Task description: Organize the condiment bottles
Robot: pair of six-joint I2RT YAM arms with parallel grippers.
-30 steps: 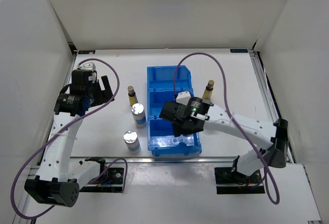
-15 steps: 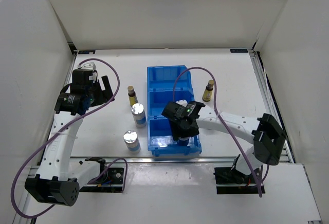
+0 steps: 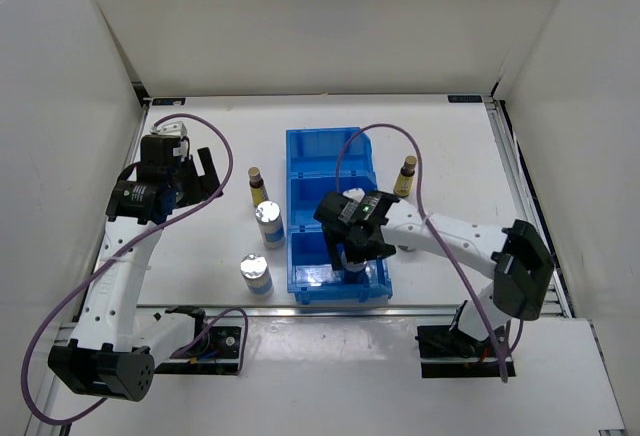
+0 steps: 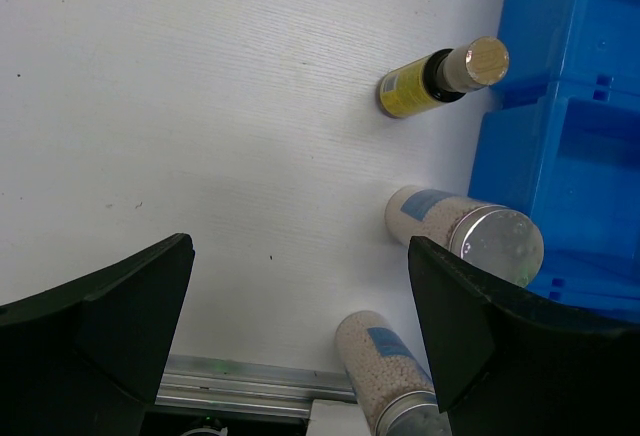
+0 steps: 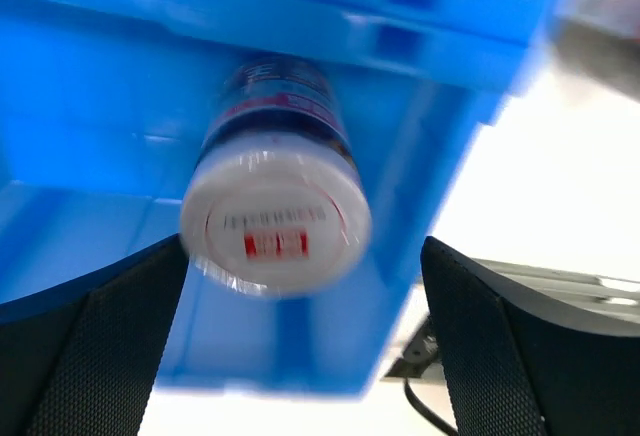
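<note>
— What's the biggest thing in front of you?
— The white table (image 3: 450, 136). Mid-frame in the overhead view sits a blue bin (image 3: 291, 216), three compartments in a row from top to bottom.

— And your hands?
— My right gripper (image 3: 358, 251) hangs over the bin's lowest compartment with its fingers spread. A grey jar (image 5: 275, 206) with a red-and-white lid label stands upright in that compartment. It sits between my fingers, and there is a clear gap on the right side, so I'm not squeezing it. My left gripper (image 4: 300, 244) is at the left of the overhead frame above bare table, fingers wide apart with nothing between them.

— The other bottles?
— All upright on the table outside the bin. The upper clear bottle (image 3: 269, 223) stands just beside the bin's left wall, and the lower clear bottle (image 3: 256, 275) is below it. The left brown bottle (image 3: 257, 185), gold-capped, is above them. The right brown bottle (image 3: 405, 176) stands right of the bin.
</note>
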